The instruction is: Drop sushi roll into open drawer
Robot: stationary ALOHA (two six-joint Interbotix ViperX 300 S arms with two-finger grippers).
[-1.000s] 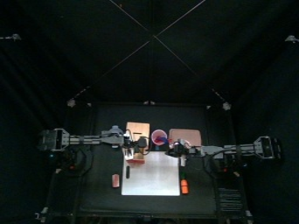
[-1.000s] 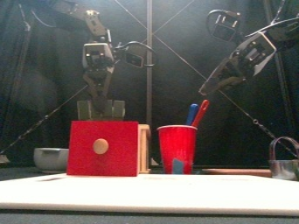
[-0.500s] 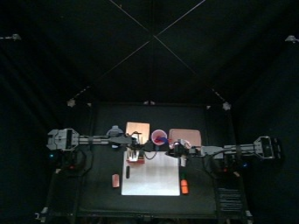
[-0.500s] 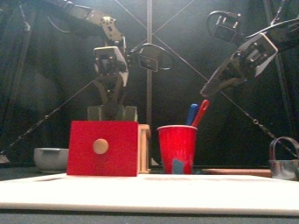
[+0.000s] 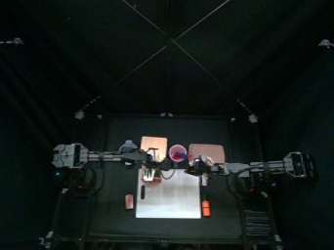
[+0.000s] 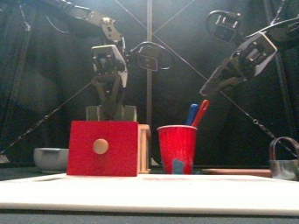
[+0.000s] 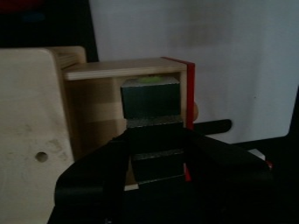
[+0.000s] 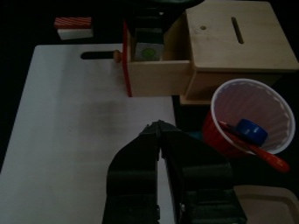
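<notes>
My left gripper [image 7: 155, 162] holds the sushi roll [image 7: 152, 98] over the open drawer [image 7: 117, 109], while my right gripper [image 8: 163, 140] hovers closed nearby.

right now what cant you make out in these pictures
- Left tool: in the left wrist view the dark sushi roll over the open drawer hides its tips, so grip is unclear.
- Drawer inside: front view shows only its red front.
- Top view: fine detail on the table is too small.
</notes>
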